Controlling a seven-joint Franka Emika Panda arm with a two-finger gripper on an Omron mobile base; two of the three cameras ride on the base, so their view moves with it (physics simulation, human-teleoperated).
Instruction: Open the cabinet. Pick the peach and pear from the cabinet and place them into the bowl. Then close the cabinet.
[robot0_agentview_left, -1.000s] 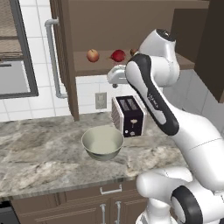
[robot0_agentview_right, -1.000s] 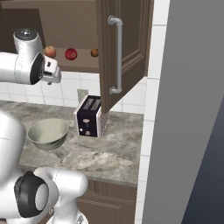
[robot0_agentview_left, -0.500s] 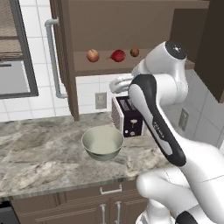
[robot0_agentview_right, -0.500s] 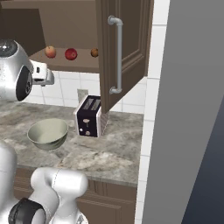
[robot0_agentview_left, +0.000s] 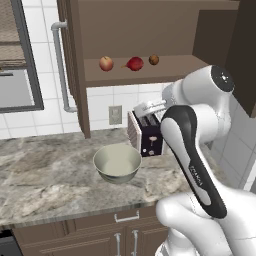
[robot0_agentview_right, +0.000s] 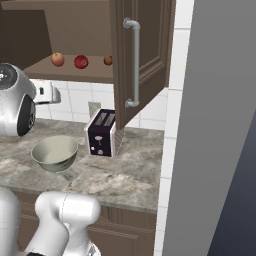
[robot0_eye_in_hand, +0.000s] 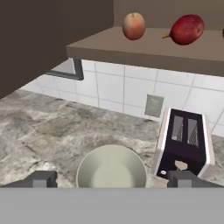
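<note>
The cabinet (robot0_agentview_left: 75, 65) is seen open, with the peach (robot0_eye_in_hand: 133, 25) at 12 o'clock on its shelf and the pear (robot0_eye_in_hand: 187, 29) just beside it at 1 o'clock. The gripper (robot0_eye_in_hand: 112, 179) is held released, empty, above the bowl (robot0_eye_in_hand: 112, 169); a toaster (robot0_eye_in_hand: 186, 146) is placed at 3 o'clock.

Dark wooden cabinet (robot0_agentview_left: 140, 35), glossy smooth bowl (robot0_agentview_left: 117, 163), veined stone counter (robot0_agentview_left: 45, 180)

The robot's arm hides part of the toaster (robot0_agentview_left: 145, 135).
</note>
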